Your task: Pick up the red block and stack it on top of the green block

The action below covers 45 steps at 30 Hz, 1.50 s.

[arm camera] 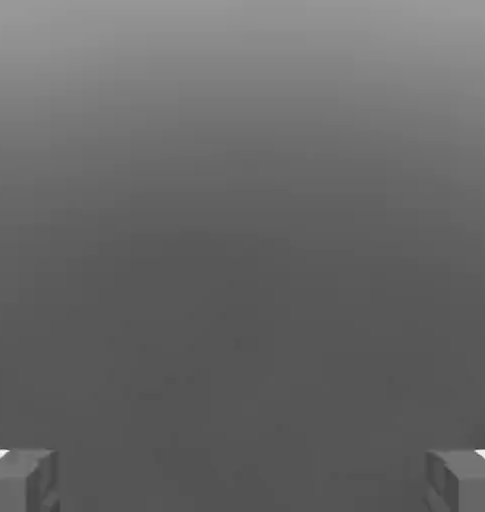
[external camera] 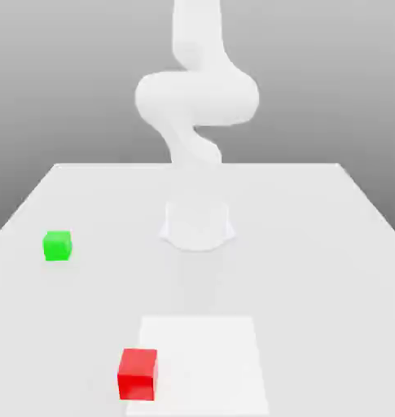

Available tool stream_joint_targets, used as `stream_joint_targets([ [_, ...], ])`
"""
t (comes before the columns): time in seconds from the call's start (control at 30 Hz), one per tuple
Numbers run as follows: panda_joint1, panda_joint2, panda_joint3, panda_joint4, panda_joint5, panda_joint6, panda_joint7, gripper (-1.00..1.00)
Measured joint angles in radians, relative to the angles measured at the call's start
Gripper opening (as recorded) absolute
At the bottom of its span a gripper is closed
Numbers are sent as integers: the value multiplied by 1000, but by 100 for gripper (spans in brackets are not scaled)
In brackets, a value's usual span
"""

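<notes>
The red block [external camera: 138,374] sits on the white table [external camera: 314,244] near its front edge, a little toward the exterior view's left. The green block [external camera: 57,245] rests farther back, at the exterior view's left, well apart from the red one. In the hand view my gripper [arm camera: 242,485] is open; its two grey fingertips [arm camera: 21,480] stand far apart with nothing between them and only a plain grey backdrop ahead. The white arm [external camera: 196,98] rises and bends above its base [external camera: 199,226] at the table's middle.
A brighter white rectangle [external camera: 212,358] lies just to the exterior view's right of the red block, touching its side in the picture. The table's far edge runs behind the arm's base.
</notes>
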Motion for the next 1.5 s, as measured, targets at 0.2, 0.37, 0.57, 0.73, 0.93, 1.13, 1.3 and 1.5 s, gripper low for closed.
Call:
stream_joint_targets([
  [0.2, 22, 225, -61, -53, 42, 91, -66, 0],
  [0.37, 31, 407, -100, -96, 73, 165, -117, 0],
  [0.57, 21, 624, -126, -148, 97, 254, -169, 0],
  [0.73, -3, 800, -140, -192, 81, 331, -185, 0],
  [0.93, -39, 1013, -108, -192, 110, 478, -222, 0],
  [1.13, -56, 1069, -88, -183, 129, 523, -235, -100],
  [1.3, -44, 1009, -105, -193, 102, 474, -216, -100],
  [1.5, -99, 810, -222, -258, -21, 347, -135, -100],
])
